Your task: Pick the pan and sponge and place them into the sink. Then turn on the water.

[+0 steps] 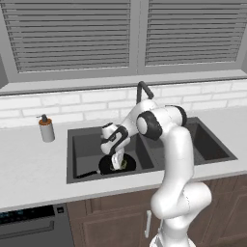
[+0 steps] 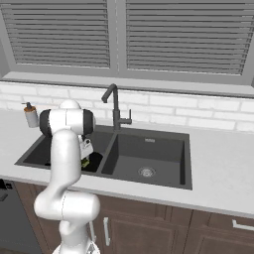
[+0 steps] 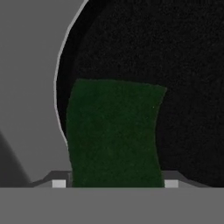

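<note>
At the left of the hand view, the sink floor shows bare. Right of it, the sponge lies over the pan, the gripper clamped across it. It is probably soft and light, best pinched by its sides. The basin walls stand close.

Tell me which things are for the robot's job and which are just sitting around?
For the job:
- pan, already in the sink's left basin
- sponge, over the pan, between the pincer's tips
- faucet, no water running yet

Just sitting around:
- soap bottle on the counter
- window blinds
</note>
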